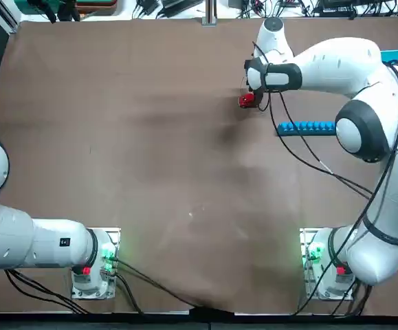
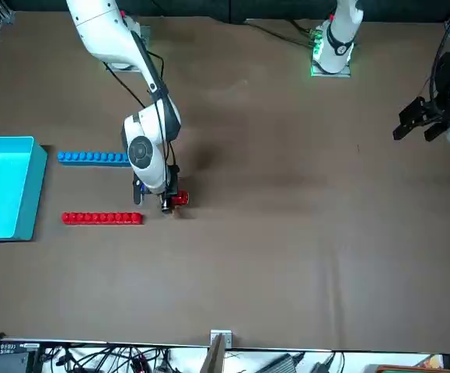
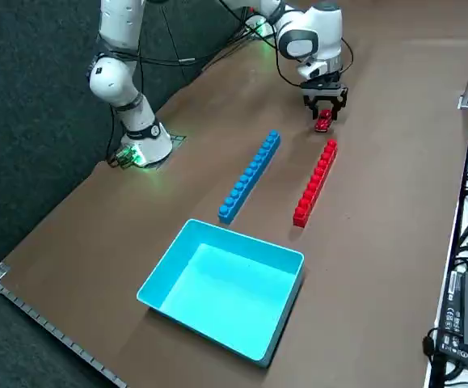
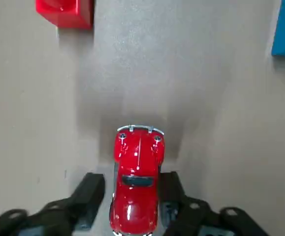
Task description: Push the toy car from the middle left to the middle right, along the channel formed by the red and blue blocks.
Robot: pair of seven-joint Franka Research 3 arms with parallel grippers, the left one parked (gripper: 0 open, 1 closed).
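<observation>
Currently, my right gripper (image 4: 132, 184) is over the table (image 2: 248, 272) to the left of the channel, its two fingers parted a little wider than the toy car (image 4: 138, 160). The car sits between them, small and glossy red, its silver bumper (image 4: 140, 129) pointing right, toward the channel. The finger on the near side is right beside the car, perhaps touching; the finger on the far side leaves a narrow gap. I see no grip on the car.

The channel's mouth is just ahead to the right: the blue bar (image 3: 250, 176) forms its near side, the red bar (image 3: 315, 183) its far side. The car lies outside that mouth, in line with the space between the bars but closer to the red bar's line.

I judge the car light and hard-bodied, with smooth paint that could slip under a glancing touch. It probably rolls easily along its length and resists going sideways, so a sharp shove might send it off alone. The best hold looks to be low on both flanks, behind its middle, with light, even pressure and the nose kept straight while pushing right.
</observation>
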